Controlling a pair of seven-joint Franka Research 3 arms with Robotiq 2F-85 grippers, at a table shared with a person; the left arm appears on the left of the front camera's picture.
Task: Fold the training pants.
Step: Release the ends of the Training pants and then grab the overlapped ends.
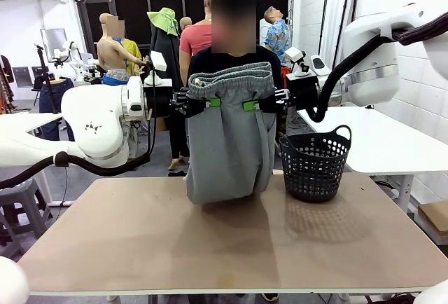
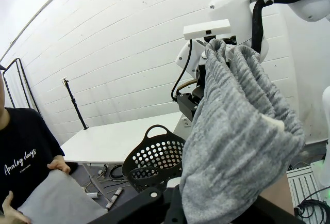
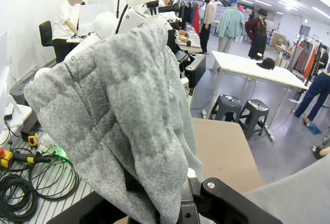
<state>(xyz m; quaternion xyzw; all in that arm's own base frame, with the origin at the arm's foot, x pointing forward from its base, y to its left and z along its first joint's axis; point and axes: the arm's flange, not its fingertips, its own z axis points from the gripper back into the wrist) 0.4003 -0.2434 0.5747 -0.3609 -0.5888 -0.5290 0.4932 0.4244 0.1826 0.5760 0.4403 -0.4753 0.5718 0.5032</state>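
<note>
From the front, the training pants (image 1: 227,143) hang in the air between the two arms, over the far half of the table (image 1: 210,248). The left gripper (image 1: 212,101) pinches the gathered waistband on one side and the right gripper (image 1: 249,106) pinches it on the other, green pads pressed onto the cloth, jaws narrow. The waistband bunches between them and the grey fabric drops straight down, its lower edge reaching the tabletop. A person (image 1: 234,55) stands just behind the pants, and a black mesh basket (image 1: 315,164) sits on the table on the right arm's side, near the hanging cloth but apart from it. In the left wrist view, the pants rise from the bottom edge and drape over that gripper's fingers, hiding them, so the grip itself cannot be seen. The waistband stretches away to the right arm, which holds its far end. The basket sits below and beyond, and the person's hand (image 2: 59,166) rests on smooth grey cloth at the lower left. Whether that cloth belongs to the pants cannot be told. In the right wrist view, the knit fabric again heaps over that gripper's fingers and covers them, with the left arm beyond its top edge.
</note>
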